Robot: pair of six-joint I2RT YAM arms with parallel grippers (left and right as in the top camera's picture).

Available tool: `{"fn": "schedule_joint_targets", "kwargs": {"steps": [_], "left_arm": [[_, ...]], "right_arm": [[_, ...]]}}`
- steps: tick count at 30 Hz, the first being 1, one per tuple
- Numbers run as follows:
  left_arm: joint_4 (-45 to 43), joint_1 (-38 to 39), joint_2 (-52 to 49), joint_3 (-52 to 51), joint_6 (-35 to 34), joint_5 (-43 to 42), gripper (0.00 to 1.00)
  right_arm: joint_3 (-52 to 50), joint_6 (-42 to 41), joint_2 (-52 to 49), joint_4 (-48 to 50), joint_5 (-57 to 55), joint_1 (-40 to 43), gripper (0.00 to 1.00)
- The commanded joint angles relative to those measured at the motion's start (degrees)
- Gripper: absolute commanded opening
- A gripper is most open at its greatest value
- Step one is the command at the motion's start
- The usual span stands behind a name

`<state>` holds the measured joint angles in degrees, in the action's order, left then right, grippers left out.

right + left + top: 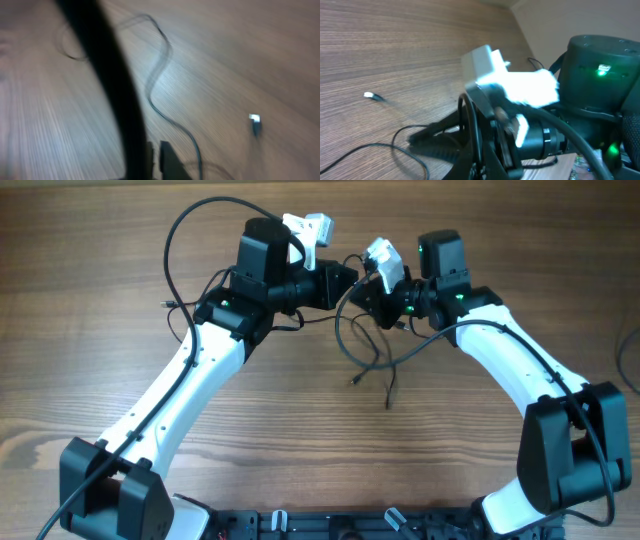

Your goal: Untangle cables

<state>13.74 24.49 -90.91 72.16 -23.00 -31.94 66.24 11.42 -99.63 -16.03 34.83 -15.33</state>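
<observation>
Just behind the gripper tips, toward the arm bases, the cables (368, 352) lie in a loose tangle on the table (300, 440), with one strand rising toward the fingertips. The left gripper (350, 282) is clenched and sits close beside the right gripper (364, 293), also clenched. Whether either pinches a strand cannot be confirmed. A silver-tipped plug (370, 95) lies apart, ahead of the left fingers. The right wrist view is blurred.

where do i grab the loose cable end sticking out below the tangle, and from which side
Probably the straight stretch just behind the cable end, coming from straight above. It seems to lie flat on the table, pointing away from the tangle, with bare wood on either side to close in on.
</observation>
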Motion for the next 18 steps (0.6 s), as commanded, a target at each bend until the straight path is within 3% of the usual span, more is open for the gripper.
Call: {"fn": "schedule_joint_targets", "kwargs": {"steps": [1,2,3,4,7,11,13,15,18], "left_arm": [[2.19,0.04,-0.39,0.07,0.09,2.45,0.11],[3.65,0.04,-0.39,0.07,0.09,5.03,0.19],[6.8,0.04,-0.39,0.07,0.07,11.3,0.34],[8.7,0.04,-0.39,0.07,0.04,15.06,0.36],[16.22,0.04,-0.39,0.07,-1.6,26.23,0.56],[18.86,0.04,-0.39,0.07,-3.17,29.29,1.0],[18.95,0.04,-0.39,0.07,-3.17,29.29,1.0],[18.95,0.04,-0.39,0.07,-3.19,29.29,1.0],[19.28,0.04,-0.39,0.07,-3.17,29.27,1.0]], "right_arm": [[0.48,-6.93,0.63,-7.56,-11.1,0.39,0.04],[0.48,-6.99,0.63,-10.93,-11.04,0.39,0.04],[0.48,-7.08,0.63,-13.84,-11.04,0.39,0.04],[0.48,-6.93,0.63,-15.63,-10.8,0.39,0.04],[0.48,-4.13,0.63,-20.81,-11.13,0.39,0.04],[0.48,-5.57,0.63,-27.69,-12.04,0.39,0.04],[0.48,-12.39,0.63,-30.16,-19.69,0.42,0.04],[1.49,-18.51,0.66,-24.79,-28.39,1.62,0.04],[8.96,-18.97,0.66,-16.44,-31.12,7.37,0.04]]}}
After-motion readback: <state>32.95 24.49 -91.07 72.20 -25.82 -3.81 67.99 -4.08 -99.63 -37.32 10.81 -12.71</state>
